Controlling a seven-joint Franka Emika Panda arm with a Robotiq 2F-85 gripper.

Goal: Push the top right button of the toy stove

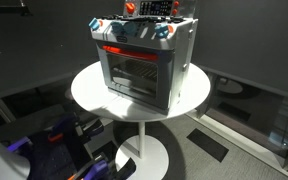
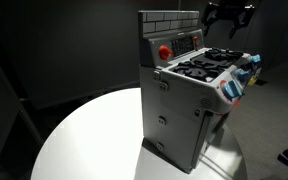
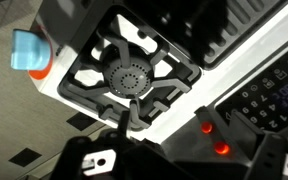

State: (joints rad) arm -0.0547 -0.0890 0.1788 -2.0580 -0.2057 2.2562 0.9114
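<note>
The toy stove (image 1: 144,60) is a silver-grey box with a glass door, a red strip and teal knobs. It stands on a round white table (image 1: 89,90) and shows in both exterior views (image 2: 189,95). My gripper (image 2: 227,15) hovers above the stove's back panel with its fingers spread and empty; it also shows at the top edge of an exterior view (image 1: 144,8). In the wrist view I look down on a black burner (image 3: 131,75), a teal knob (image 3: 26,50) and two glowing red buttons (image 3: 206,127) on the back panel, just ahead of my fingers (image 3: 179,165).
The table (image 2: 84,140) has a single pedestal foot (image 1: 144,150). A dark keypad panel (image 3: 269,95) lies beside the red buttons. The blue and purple clamps by the table belong to my own mount. The room around is dark.
</note>
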